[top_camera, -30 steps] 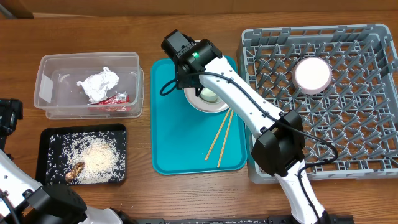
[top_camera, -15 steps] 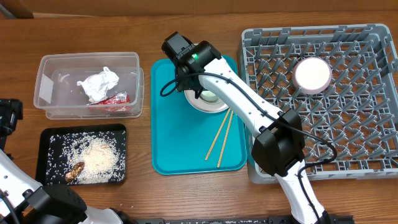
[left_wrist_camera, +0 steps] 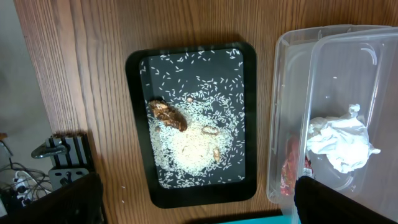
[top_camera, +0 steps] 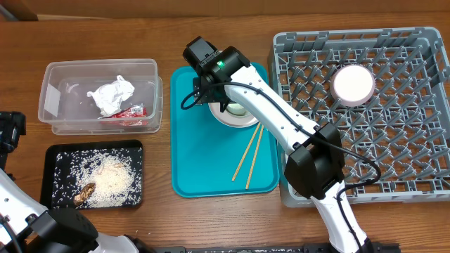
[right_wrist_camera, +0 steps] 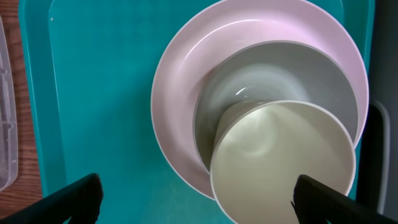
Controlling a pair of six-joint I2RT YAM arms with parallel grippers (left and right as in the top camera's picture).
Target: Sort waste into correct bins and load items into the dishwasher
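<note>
My right gripper [right_wrist_camera: 202,208] hangs open over the teal tray [top_camera: 204,161], nothing between its fingertips [right_wrist_camera: 74,199]. Below it a small cup [right_wrist_camera: 283,162] sits in a bowl [right_wrist_camera: 273,87] on the large plate [right_wrist_camera: 180,112]; the arm's wrist [top_camera: 211,62] covers most of this stack from overhead. Two chopsticks [top_camera: 249,156] lie on the tray. A saucer [top_camera: 353,83] rests in the grey dishwasher rack [top_camera: 394,154]. The napkin [top_camera: 111,95] and red wrapper [top_camera: 130,111] lie in the clear tub [top_camera: 50,91]. Rice [top_camera: 107,176] and a brown scrap [top_camera: 86,192] fill the black tray [top_camera: 49,179]. My left gripper [left_wrist_camera: 199,214] is open, high above the black tray [left_wrist_camera: 140,124].
The left arm's base and links [top_camera: 28,218] stand at the table's front left corner. The right arm [top_camera: 313,169] crosses from the rack's front left corner to the teal tray. A strip of bare wood lies between the tub and the teal tray.
The right gripper's jaws have spread wider above the stacked dishes and its wrist has shifted slightly. The left arm and all objects are unmoved.
</note>
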